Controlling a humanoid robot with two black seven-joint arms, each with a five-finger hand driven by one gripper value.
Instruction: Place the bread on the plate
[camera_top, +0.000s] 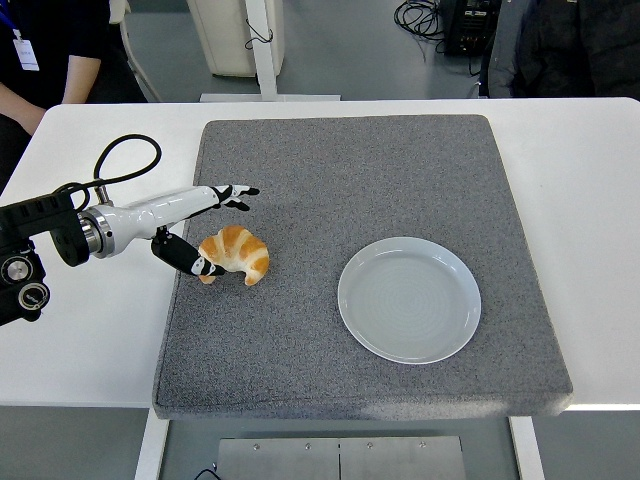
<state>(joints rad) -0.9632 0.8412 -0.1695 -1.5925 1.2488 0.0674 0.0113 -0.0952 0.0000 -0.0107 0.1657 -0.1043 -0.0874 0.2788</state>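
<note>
A golden croissant (236, 253) lies on the left part of the grey mat (380, 170). An empty white plate (409, 298) sits on the mat to its right. My left hand (212, 228) reaches in from the left edge with fingers spread. Its thumb (196, 263) is above the croissant's left end, while the other fingers (234, 194) stretch out behind the croissant, apart from it. The hand holds nothing. My right arm does not show.
The mat covers most of the white table (90, 330). A person in dark clothes (50, 50) stands at the top left behind the table. A white post (262, 45) and cables are on the floor beyond.
</note>
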